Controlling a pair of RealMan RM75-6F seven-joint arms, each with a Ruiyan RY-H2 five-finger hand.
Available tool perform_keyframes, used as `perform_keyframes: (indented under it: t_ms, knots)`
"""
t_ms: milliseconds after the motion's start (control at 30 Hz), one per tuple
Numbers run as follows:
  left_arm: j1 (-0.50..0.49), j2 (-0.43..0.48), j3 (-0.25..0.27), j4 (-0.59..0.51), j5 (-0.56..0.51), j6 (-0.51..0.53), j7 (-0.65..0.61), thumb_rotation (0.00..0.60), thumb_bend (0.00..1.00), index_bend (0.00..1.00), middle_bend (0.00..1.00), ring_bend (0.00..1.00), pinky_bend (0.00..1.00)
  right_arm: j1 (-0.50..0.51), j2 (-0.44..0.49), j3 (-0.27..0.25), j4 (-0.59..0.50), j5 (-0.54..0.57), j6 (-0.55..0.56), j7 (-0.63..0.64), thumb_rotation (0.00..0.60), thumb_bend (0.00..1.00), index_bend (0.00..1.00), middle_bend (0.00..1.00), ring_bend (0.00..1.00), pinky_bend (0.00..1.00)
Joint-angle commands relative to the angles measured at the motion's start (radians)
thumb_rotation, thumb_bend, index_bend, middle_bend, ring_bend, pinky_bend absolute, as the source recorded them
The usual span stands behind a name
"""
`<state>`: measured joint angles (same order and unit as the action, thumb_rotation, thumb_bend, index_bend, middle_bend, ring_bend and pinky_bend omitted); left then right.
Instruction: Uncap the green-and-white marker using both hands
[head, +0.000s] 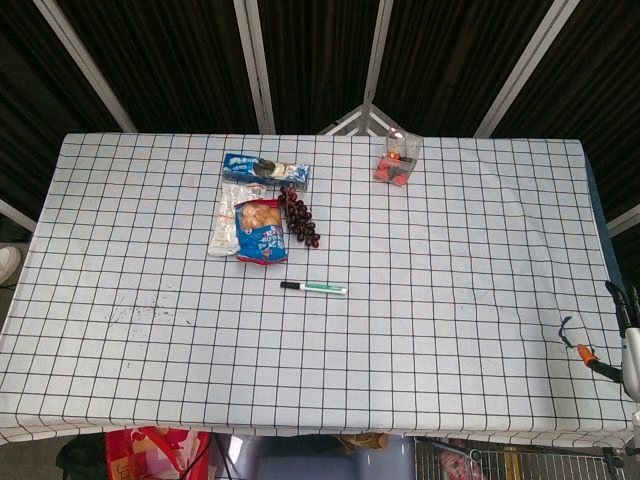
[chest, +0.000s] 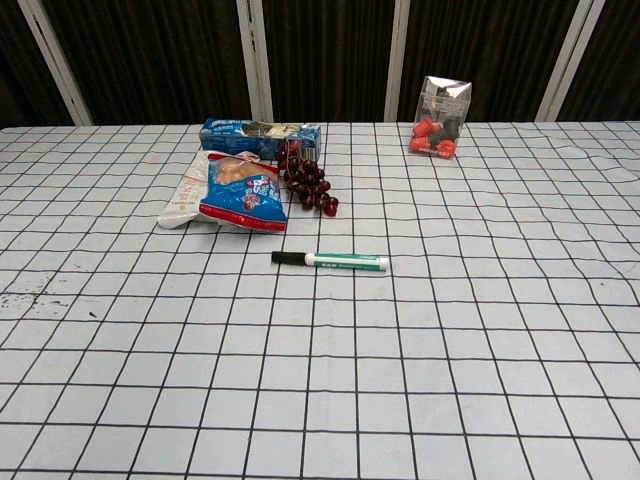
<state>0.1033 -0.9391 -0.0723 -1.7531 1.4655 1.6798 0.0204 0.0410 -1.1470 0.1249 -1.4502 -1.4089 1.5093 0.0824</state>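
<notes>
Desk (head: 450, 330) is wearing a white cloth printed with a thin black grid, slightly wrinkled. The green-and-white marker (head: 314, 288) is lying flat near the middle of it, a slim cylinder pointing left-right, its black cap (head: 291, 285) sitting on the left end; in the chest view the marker (chest: 331, 261) is lying alone, nothing touching it. Just beyond it to the far left, a glossy blue snack bag (head: 261, 231) is resting beside a bunch of dark red grapes (head: 300, 218), round and shiny. A long blue packet (head: 265, 170) is lying behind them. Far right of these, a clear plastic box (chest: 441, 118) is standing with small red pieces inside. Only one hand is showing, at the right edge of the head view, so how the other's fingers are lying cannot be told.
</notes>
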Motion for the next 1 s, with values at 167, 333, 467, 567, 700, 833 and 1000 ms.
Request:
perform_keyframes:
  t_ms: [167,333,467,567,700,833,1000]
  knots:
    - [0.002,-0.005,0.01,-0.004,0.018,0.006,0.029,0.6,0.5,0.05,0.0,0.0,0.0,0.004,-0.014,-0.002,0.005,0.003,-0.012,-0.008,0.6,0.21,0.11,0.02,0.04,0.01]
    - [-0.002,-0.016,0.004,0.007,0.007,0.002,0.026,0.6,0.5,0.05,0.0,0.0,0.0,0.01,-0.028,0.008,-0.007,0.021,-0.019,-0.027,0.6,0.21,0.11,0.02,0.04,0.01]
    - [-0.007,-0.018,0.003,0.013,0.003,-0.005,0.025,0.6,0.5,0.05,0.0,0.0,0.0,0.015,-0.031,0.018,-0.025,0.032,-0.023,-0.035,0.6,0.21,0.12,0.02,0.04,0.01]
    - [-0.009,-0.014,0.003,0.009,0.003,-0.008,0.029,0.6,0.5,0.02,0.0,0.0,0.0,0.022,-0.029,0.025,-0.05,0.043,-0.031,-0.055,0.6,0.21,0.12,0.02,0.04,0.0]
    - [-0.004,-0.015,0.005,0.002,0.016,0.009,0.038,0.6,0.5,0.02,0.0,0.0,0.0,0.031,-0.023,0.031,-0.09,0.046,-0.035,-0.088,0.6,0.21,0.13,0.02,0.04,0.0]
    - [-0.002,-0.012,0.008,-0.006,0.019,0.011,0.052,0.6,0.5,0.02,0.0,0.0,0.0,0.048,-0.013,0.038,-0.139,0.053,-0.057,-0.117,0.6,0.21,0.15,0.02,0.04,0.0]
    - [-0.008,-0.018,0.007,-0.017,0.021,0.005,0.065,0.6,0.5,0.02,0.0,0.0,0.0,0.119,-0.025,0.085,-0.276,0.079,-0.108,-0.186,0.6,0.21,0.18,0.02,0.04,0.0]
